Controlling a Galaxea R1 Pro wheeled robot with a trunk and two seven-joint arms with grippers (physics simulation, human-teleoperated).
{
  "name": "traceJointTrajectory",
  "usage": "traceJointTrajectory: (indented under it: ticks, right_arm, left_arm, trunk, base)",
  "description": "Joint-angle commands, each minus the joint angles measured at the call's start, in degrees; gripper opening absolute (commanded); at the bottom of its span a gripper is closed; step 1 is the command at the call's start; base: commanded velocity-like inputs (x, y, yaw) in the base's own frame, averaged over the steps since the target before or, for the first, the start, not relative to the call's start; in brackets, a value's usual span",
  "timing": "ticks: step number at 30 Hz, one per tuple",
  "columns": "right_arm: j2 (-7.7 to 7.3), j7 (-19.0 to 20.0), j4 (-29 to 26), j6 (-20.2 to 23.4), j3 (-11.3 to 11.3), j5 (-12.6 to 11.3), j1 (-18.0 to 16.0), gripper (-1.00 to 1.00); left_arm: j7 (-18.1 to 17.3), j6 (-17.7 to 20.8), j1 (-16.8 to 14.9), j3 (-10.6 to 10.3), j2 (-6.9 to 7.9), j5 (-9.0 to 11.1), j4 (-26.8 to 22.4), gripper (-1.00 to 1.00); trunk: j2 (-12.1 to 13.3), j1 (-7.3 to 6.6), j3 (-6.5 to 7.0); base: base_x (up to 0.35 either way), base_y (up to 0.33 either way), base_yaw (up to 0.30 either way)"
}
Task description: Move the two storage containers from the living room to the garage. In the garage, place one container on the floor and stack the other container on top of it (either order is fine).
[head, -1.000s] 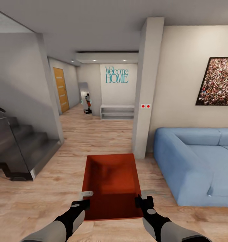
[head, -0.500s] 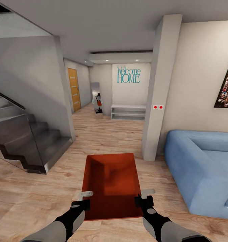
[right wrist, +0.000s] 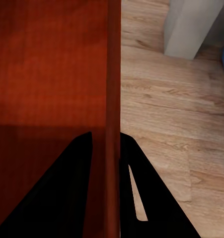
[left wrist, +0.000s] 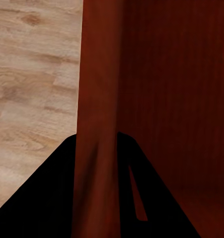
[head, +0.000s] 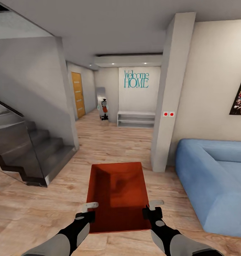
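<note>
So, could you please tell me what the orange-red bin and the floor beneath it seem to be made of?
The orange-red rectangular open-top bin looks like moulded plastic: thin, smooth, plain walls with a soft matte sheen, though a render leaves this open. The pale plank floor looks like wood or laminate, with visible grain, knots and board seams.

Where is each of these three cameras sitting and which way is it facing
Head view: on the robot's head, looking forward and down at the storage container, both forearms, the sofa and stairs.
Left wrist view: by the left claw, looking along its dark fingers at the container's side wall and the wood floor.
Right wrist view: by the right claw, likewise clamped on the opposite wall.
Shared: all three see the same orange-red container.
</note>
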Motion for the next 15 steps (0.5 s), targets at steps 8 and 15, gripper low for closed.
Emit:
traceJointTrajectory:
  ticks: [8,15]
  right_arm:
    - [-0.22,-0.2,0.0,0.0,-3.4,0.4,0.0,-1.0]
    - [-0.2,-0.2,0.0,0.0,-3.4,0.4,0.0,-1.0]
  left_arm:
    - [0.4,0.2,0.0,2.7,3.52,4.9,-0.2,-1.0]
    - [0.4,0.1,0.0,2.7,3.61,4.9,-0.2,-1.0]
  trunk:
    - [0.0,0.05,-0.02]
    - [0.0,0.05,-0.02]
  base:
    - [0.319,0.0,0.0]
    - [0.322,0.0,0.0]
